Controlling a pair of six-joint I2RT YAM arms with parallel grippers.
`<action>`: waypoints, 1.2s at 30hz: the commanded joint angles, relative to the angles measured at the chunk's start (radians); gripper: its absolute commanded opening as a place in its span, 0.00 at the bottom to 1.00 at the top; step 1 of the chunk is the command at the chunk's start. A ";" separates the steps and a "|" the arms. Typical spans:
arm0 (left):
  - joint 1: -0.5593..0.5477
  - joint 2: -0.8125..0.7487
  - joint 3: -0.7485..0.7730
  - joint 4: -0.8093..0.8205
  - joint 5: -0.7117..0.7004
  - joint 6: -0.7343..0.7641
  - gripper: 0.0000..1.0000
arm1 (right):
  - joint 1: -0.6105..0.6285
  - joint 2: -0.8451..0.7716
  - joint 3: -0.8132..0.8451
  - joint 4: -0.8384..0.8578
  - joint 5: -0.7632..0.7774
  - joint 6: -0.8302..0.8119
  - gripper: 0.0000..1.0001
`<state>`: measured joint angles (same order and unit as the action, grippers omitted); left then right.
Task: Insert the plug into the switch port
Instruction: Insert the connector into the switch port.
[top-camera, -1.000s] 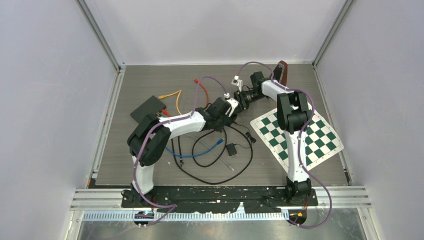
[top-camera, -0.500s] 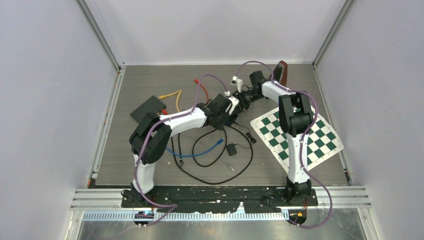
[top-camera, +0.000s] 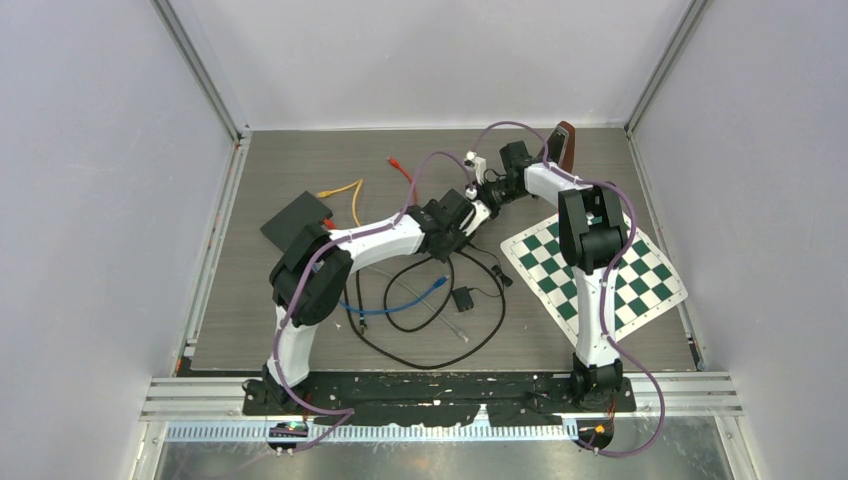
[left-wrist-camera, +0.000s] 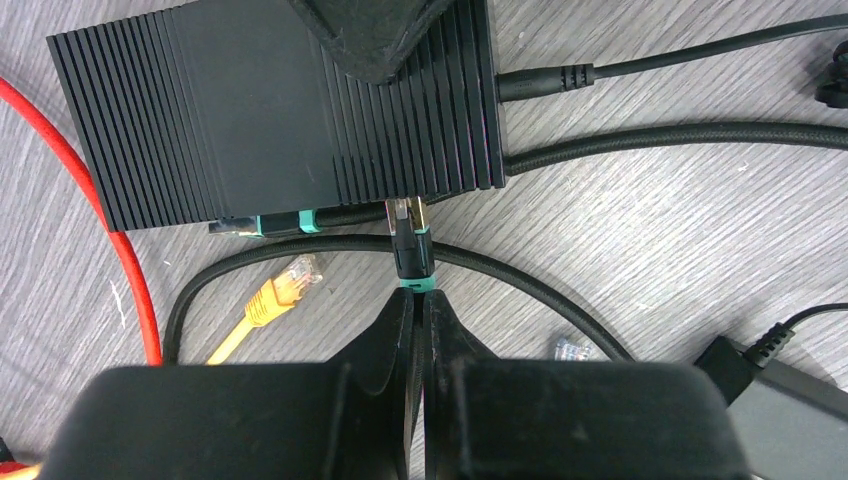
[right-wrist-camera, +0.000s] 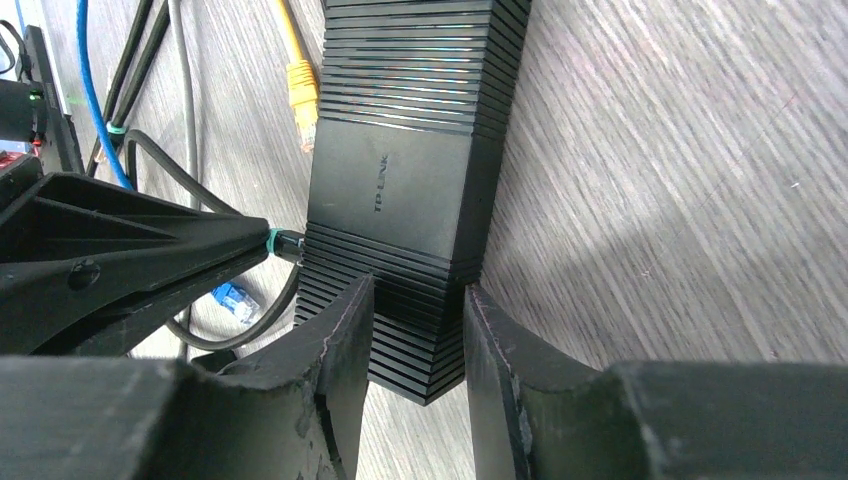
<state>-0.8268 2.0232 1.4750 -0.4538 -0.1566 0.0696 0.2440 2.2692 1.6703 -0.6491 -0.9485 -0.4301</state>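
1. Left gripper is clamped tight on the plug, gripping just behind its teal band. The plug's nose points at the switch, with the tip right at the port face. As far as I can tell it's not seated yet.
2. Right gripper pinches the end of the switch from both sides, so it's the brace.
3. Doing it well: square the plug to the port opening before pushing, since it looks slightly off-axis in the left wrist view. Then drive slowly and straight along the plug's axis, letting the right arm take the reaction.
4. A teal-banded connector already sits against the same face further left; don't crowd it.
5. A black cable runs directly under the plug and could snag the fingers on the way in.
6. A yellow plug and a red cable lie loose nearby, not touching the work.
7. Surface: grey wood-grain tabletop, smooth — my guess is a light box like this skates if unbraced. The chessboard mat lies off to the right, well apart.
8. Room: pale walls enclose the table on three sides, with metal rails in the corners.
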 joint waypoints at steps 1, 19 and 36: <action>0.023 0.002 0.067 0.611 0.068 0.032 0.00 | 0.094 -0.005 -0.051 -0.243 -0.191 0.058 0.37; 0.084 -0.104 -0.091 0.592 0.224 -0.126 0.01 | -0.022 -0.036 -0.030 -0.030 -0.095 0.316 0.47; 0.114 -0.378 -0.267 0.465 -0.034 -0.177 0.51 | -0.051 -0.254 -0.090 0.234 0.262 0.640 0.58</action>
<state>-0.7250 1.7386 1.2247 0.0189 -0.0547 -0.0780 0.1944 2.1746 1.5837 -0.5121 -0.8127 0.1101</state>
